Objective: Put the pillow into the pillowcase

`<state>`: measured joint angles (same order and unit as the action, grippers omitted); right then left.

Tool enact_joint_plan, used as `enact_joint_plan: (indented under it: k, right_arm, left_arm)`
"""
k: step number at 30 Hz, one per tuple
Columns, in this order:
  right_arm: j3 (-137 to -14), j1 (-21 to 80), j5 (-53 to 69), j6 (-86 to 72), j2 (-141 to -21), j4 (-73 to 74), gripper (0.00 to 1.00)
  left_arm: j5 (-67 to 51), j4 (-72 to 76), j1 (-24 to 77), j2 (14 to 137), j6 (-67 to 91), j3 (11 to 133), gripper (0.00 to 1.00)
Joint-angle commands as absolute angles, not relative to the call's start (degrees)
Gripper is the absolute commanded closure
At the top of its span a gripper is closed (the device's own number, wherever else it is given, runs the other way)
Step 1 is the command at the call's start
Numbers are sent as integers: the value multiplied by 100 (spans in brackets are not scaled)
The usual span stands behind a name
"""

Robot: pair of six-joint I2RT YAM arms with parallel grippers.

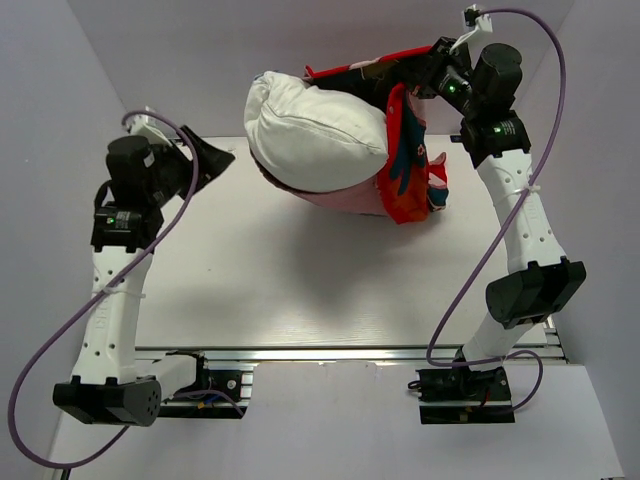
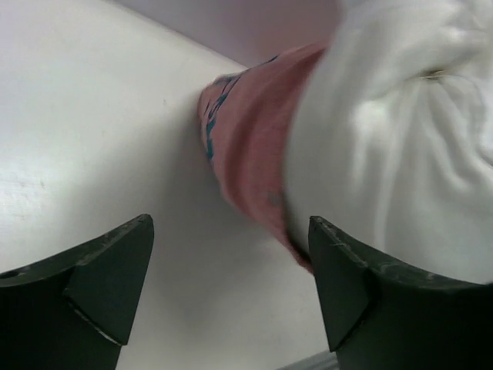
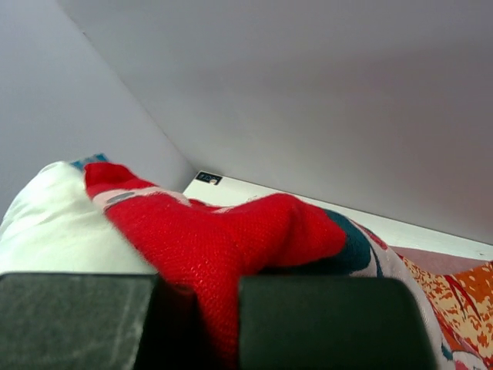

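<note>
The plump white pillow (image 1: 310, 125) hangs above the back of the table, its right end inside the red printed pillowcase (image 1: 405, 170). The case's paler pink inside shows under the pillow. My right gripper (image 1: 425, 62) is shut on a fold of the pillowcase's upper edge and holds it raised at the back right; red fabric (image 3: 208, 247) is pinched between the pads, with the pillow (image 3: 54, 223) to the left. My left gripper (image 1: 215, 160) is open and empty, just left of the pillow. In the left wrist view the pillow (image 2: 393, 146) and the pink case lining (image 2: 250, 146) lie ahead of the spread fingers.
White walls close in the table (image 1: 300, 290) at the back and both sides. Purple cables loop beside each arm. A metal rail (image 1: 340, 353) runs along the near edge by the arm bases.
</note>
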<state>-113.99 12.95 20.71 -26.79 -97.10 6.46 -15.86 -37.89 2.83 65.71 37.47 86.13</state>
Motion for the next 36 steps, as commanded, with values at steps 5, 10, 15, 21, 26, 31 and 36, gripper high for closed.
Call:
enact_joint_plan:
  k: [5,10,15,21,26,31,36]
  right_arm:
    - [-11523,1187,1907,-2786,-9572,88,100]
    - [-11426,1195,1934,-2812,-9554,105,100]
    - [-11338,1187,1925,-2769,-9545,123,100]
    - [-11320,1195,1898,-2733,-9641,123,100]
    - [-11320,1187,1951,-2777,-9686,88,100]
    - [-11276,1187,1934,-2742,-9642,114,100]
    - [-11162,1195,1942,-2742,-9554,114,100]
  left_arm:
    - [-2328,-2481,325,6766,4543,7155,21]
    - [-2487,-2303,720,7092,4658,7295,20]
    - [-2584,-2338,835,6883,4799,7242,26]
    - [-2443,-3102,835,6119,4948,7006,38]
    - [-2786,-2725,835,5616,5536,6566,35]
    - [-2628,-2435,1116,5730,5704,6425,34]
    - [-2163,-2479,1687,6125,5651,6521,35]
